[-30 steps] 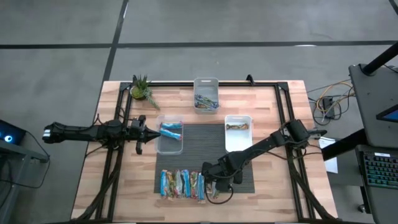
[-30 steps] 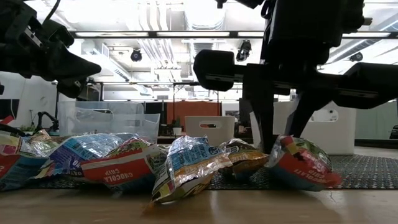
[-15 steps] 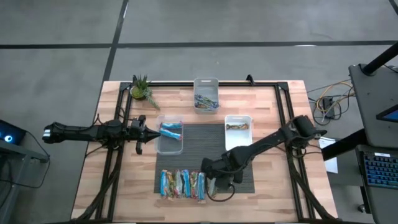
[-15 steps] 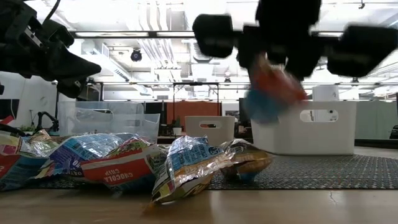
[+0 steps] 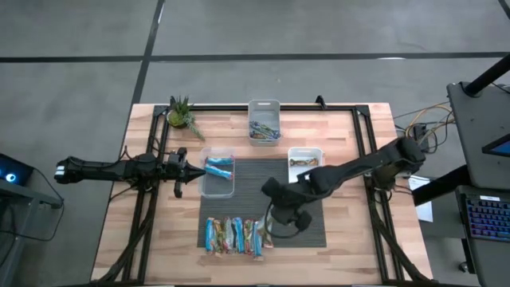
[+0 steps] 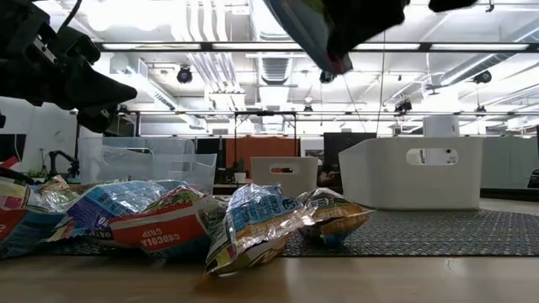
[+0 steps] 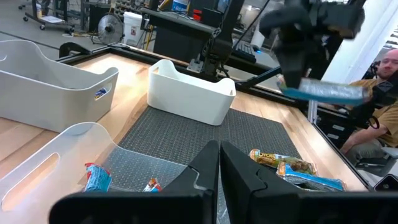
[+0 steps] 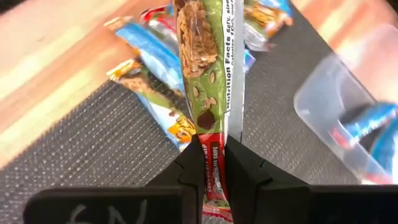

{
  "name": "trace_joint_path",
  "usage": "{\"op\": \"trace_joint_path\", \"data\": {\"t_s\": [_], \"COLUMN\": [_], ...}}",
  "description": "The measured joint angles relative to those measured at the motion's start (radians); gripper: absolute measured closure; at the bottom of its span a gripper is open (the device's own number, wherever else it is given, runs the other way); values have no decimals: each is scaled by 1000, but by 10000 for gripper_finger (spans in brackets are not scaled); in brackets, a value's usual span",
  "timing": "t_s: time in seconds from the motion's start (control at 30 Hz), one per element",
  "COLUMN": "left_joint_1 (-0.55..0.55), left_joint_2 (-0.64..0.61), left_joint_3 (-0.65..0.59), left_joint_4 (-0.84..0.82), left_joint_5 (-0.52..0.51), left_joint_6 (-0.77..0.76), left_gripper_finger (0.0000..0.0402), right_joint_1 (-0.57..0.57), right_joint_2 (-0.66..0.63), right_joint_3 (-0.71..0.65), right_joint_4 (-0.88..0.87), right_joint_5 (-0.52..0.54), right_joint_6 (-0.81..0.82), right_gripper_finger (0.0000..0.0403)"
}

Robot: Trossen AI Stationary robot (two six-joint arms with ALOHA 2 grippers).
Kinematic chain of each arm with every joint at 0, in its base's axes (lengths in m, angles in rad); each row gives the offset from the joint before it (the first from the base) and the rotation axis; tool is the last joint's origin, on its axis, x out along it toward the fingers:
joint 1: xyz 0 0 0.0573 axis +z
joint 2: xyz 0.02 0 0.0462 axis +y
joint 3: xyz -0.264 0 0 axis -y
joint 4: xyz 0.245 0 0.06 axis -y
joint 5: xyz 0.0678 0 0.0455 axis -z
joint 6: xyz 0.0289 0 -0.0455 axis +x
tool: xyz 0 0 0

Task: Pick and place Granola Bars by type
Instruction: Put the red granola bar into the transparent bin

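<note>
the right gripper [image 8: 211, 163] hangs above the dark mat [image 5: 311, 227], its fingers pinching a green-wrapped granola bar [image 8: 206, 74] by one end, lifted clear of the bench [image 5: 159, 231]. below it a row of granola bars [image 5: 233, 236] lies across the mat's front edge. a clear bin [image 5: 217, 173] holds blue-wrapped bars, a white bin [image 5: 305, 151] one brownish bar, and a far clear bin [image 5: 264, 121] a few more. the left gripper [image 5: 185, 168] waits beside the clear bin, fingers pressed together.

green bar [image 8: 208, 81] lifted, others [image 5: 233, 236] rowed
</note>
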Motion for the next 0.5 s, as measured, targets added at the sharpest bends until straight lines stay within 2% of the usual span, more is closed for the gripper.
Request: {"op": "trace_joint_path", "data": {"t_s": [0.2, 0.5], "left_joint_1": [0, 0], "left_joint_2": [0, 0], "left_joint_3": [0, 0], "left_joint_4": [0, 0], "left_joint_5": [0, 0], "left_joint_6": [0, 0], "left_gripper_finger": [402, 402], "right_joint_1": [-40, -93], "right_joint_2": [-51, -58], "right_joint_3": [-3, -4], "right_joint_4": [-58, -137], "right_joint_5": [0, -3], "right_joint_6": [90, 135], "right_gripper_finger": [365, 364]}}
